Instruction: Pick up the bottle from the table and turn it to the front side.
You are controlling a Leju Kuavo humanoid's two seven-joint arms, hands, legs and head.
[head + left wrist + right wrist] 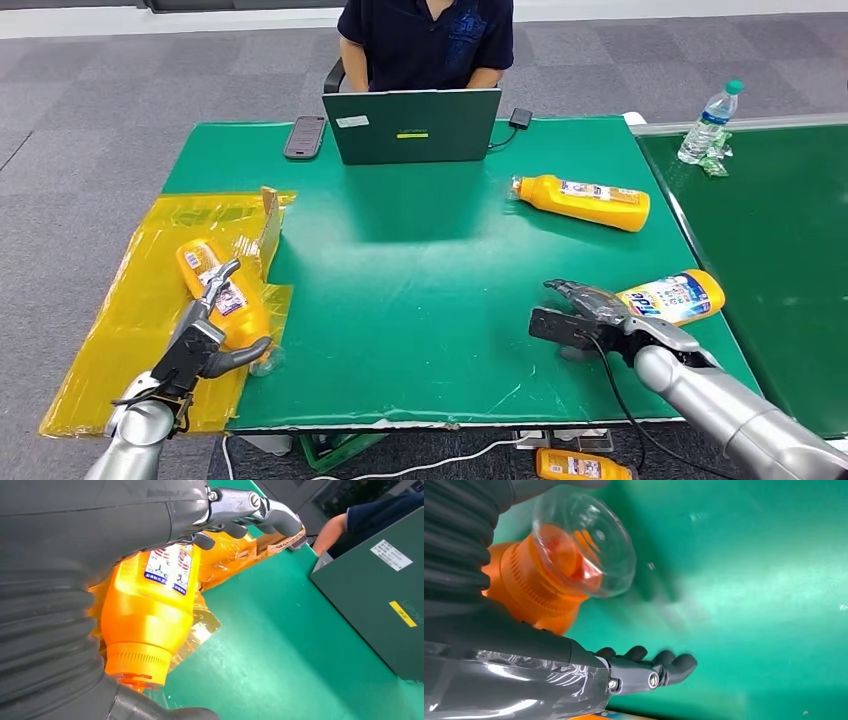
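Note:
An orange bottle [240, 315] lies on a yellow plastic sheet [150, 300] at the table's left end, its clear cap toward me. My left hand [205, 340] hangs over it with fingers [240, 515] stretched across the label and the thumb beside the cap [137, 662]; I see no firm grip. A second orange bottle [672, 297] lies on its side near the right front of the green table [430, 290]. My right hand [585, 318] is open right beside its cap [584, 545], fingers [664, 667] straight. A third orange bottle [585, 201] lies farther back.
A person sits behind an open laptop [412, 125] at the far edge, with a phone [304, 136] to its left. A water bottle [708, 122] stands on the adjoining table [780, 230] to the right. Another orange bottle [583, 466] lies on the floor below the front edge.

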